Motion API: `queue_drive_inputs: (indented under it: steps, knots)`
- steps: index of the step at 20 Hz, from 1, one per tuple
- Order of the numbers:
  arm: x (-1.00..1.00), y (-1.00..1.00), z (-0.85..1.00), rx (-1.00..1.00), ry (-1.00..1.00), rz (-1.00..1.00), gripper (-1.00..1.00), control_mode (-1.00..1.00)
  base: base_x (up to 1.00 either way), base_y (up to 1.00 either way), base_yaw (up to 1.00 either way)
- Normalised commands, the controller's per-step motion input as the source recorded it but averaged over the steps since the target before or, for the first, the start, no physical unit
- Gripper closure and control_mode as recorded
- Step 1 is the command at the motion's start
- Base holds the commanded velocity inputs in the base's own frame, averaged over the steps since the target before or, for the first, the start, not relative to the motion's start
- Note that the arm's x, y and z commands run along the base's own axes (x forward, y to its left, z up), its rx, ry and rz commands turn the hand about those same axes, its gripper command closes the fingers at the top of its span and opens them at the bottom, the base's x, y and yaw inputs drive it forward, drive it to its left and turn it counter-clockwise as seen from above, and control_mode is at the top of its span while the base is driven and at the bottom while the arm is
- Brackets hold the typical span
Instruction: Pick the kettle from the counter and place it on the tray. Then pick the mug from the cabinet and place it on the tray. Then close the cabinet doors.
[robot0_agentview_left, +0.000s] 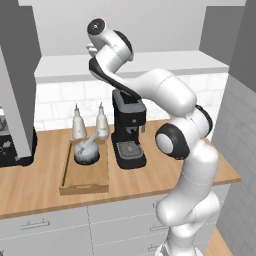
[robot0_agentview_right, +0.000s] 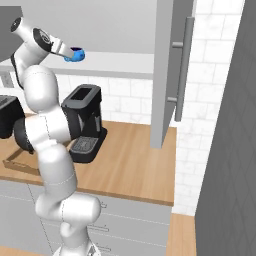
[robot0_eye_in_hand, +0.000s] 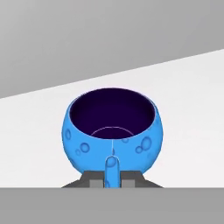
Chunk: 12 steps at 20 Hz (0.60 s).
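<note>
Jaws (robot0_eye_in_hand: 112, 181) seemingly clamp the mug (robot0_eye_in_hand: 113, 129) handle, above the cabinet (robot0_eye_in_hand: 183, 100) shelf

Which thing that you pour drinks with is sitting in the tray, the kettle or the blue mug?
The kettle. It sits inside the wooden tray on the counter, while the blue mug is up at the cabinet shelf by the gripper.

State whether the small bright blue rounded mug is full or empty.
Empty: the small bright blue rounded mug stands upright, and the hand view shows only its dark bare inside.
</note>
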Motion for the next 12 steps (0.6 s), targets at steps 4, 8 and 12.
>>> queue_drive_inputs:
  steps: [4,8,12]
  knots:
    - [-0.83,-0.12,0.00,0.11,-0.06,0.00,1.00,-1.00,0.00,0.00,0.00]
    - [-1.00,-0.02,-0.01,0.17,-0.01,0.06,1.00,-1.00,0.00,0.00,0.00]
    - [-1.00,-0.03,-0.10,0.20,-0.07,0.21,1.00,-1.00,0.00,0.00,0.00]
